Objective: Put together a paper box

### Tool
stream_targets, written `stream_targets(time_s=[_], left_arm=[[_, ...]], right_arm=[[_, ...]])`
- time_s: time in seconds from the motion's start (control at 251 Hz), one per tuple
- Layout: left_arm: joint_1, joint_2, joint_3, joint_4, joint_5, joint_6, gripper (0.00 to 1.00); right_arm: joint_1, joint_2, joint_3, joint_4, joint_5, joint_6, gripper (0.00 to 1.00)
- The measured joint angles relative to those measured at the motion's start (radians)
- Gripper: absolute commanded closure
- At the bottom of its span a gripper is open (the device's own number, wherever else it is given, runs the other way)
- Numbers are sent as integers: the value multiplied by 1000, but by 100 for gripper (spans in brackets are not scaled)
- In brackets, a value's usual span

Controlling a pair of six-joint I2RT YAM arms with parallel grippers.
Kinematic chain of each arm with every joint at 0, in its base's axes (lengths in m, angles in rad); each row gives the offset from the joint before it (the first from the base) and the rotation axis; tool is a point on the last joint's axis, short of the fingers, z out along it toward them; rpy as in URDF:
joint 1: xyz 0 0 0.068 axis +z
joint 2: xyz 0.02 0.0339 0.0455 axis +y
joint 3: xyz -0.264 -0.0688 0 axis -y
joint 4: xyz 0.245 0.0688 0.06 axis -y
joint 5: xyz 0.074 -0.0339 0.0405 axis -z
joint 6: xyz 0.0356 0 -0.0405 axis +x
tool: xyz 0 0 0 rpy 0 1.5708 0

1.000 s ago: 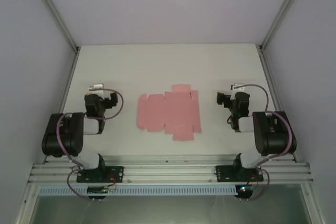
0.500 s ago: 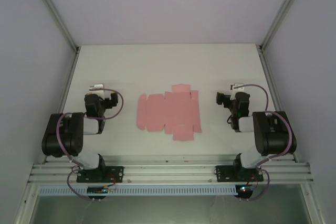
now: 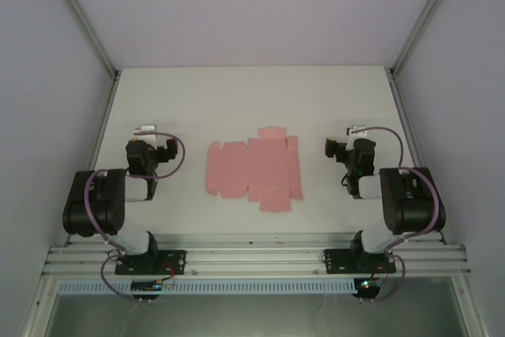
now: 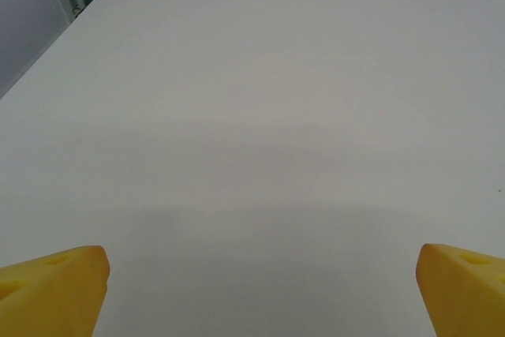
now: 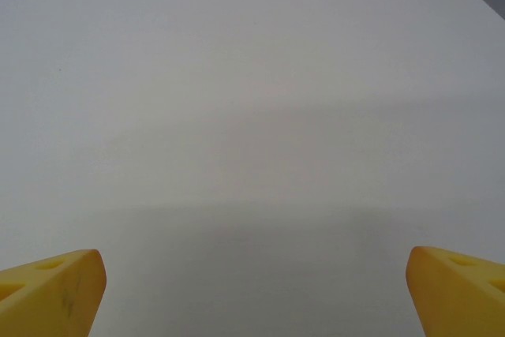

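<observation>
The paper box (image 3: 254, 169) lies as a flat pink die-cut sheet with flaps and creases on the white table (image 3: 252, 100), midway between the two arms. My left gripper (image 3: 146, 133) rests to its left, a hand's width from the sheet. My right gripper (image 3: 355, 133) sits about as far off on the sheet's right side. In each wrist view the yellow fingertips (image 4: 55, 286) (image 5: 51, 288) stand wide apart at the bottom corners over bare table, with nothing between them. Both grippers (image 4: 260, 290) (image 5: 256, 290) are open.
Grey walls with metal corner posts (image 3: 79, 17) close in the table on the left, right and back. An aluminium rail (image 3: 252, 258) carrying the arm bases runs along the near edge. Bare table stretches behind the sheet.
</observation>
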Motion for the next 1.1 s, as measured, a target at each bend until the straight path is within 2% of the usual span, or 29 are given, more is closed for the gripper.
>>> stream_targets(time_s=[0.128, 0.283, 0.443, 0.607, 0.814, 0.958, 1.102], left_arm=[[4, -28, 23, -80, -8, -1, 1], [4, -199, 56, -235, -30, -24, 1], [-3, -338, 209, -509, -22, -108, 1], [-56, -369, 363, -763, 63, -214, 0], [-168, -360, 389, -989, 213, -332, 1], [-205, -322, 389, -1075, 297, -392, 1], [-214, -255, 389, -1133, 343, -414, 0]], right_arm=[[0, -17, 0, -14, 8, 0, 1], [4, -138, 30, -140, 27, 0, 0], [67, -266, 198, -423, 76, 13, 1], [195, -319, 402, -743, 110, 93, 10], [404, -288, 538, -1062, 80, 241, 24], [483, -197, 563, -1160, 0, 328, 37], [520, -77, 581, -1185, -110, 380, 45]])
